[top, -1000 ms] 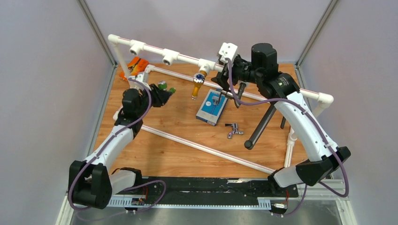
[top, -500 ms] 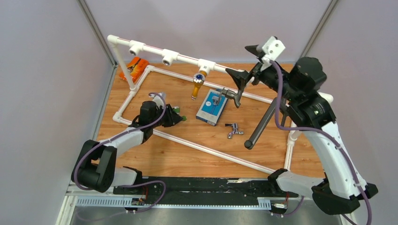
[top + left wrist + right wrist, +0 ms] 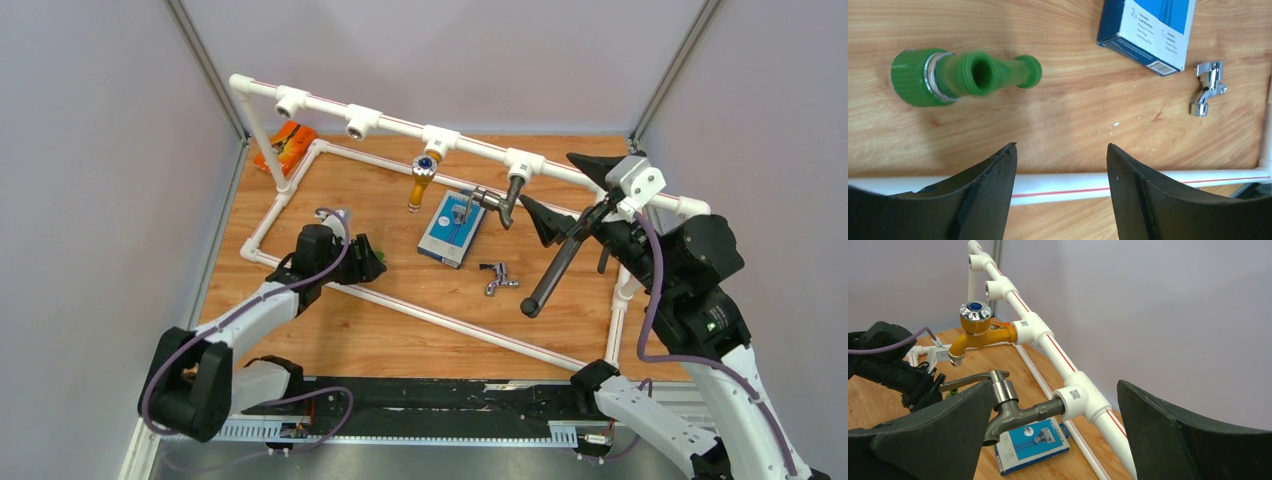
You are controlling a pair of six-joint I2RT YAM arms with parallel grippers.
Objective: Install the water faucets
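Blue-and-white box is lying shut on the tabletop, contents not showing. Pipe frame tees are holding a yellow tap and a grey tap. Green faucet is lying on its side at 12 o'clock of the left gripper, which is released and empty. Chrome faucet is lying loose at 4 o'clock of the box. Right gripper is hanging spread wide and empty at 3 o'clock of the grey tap.

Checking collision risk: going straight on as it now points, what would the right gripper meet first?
Probably the grey faucet in its white tee socket: both sit centred ahead of the open right gripper, though depth is unclear.
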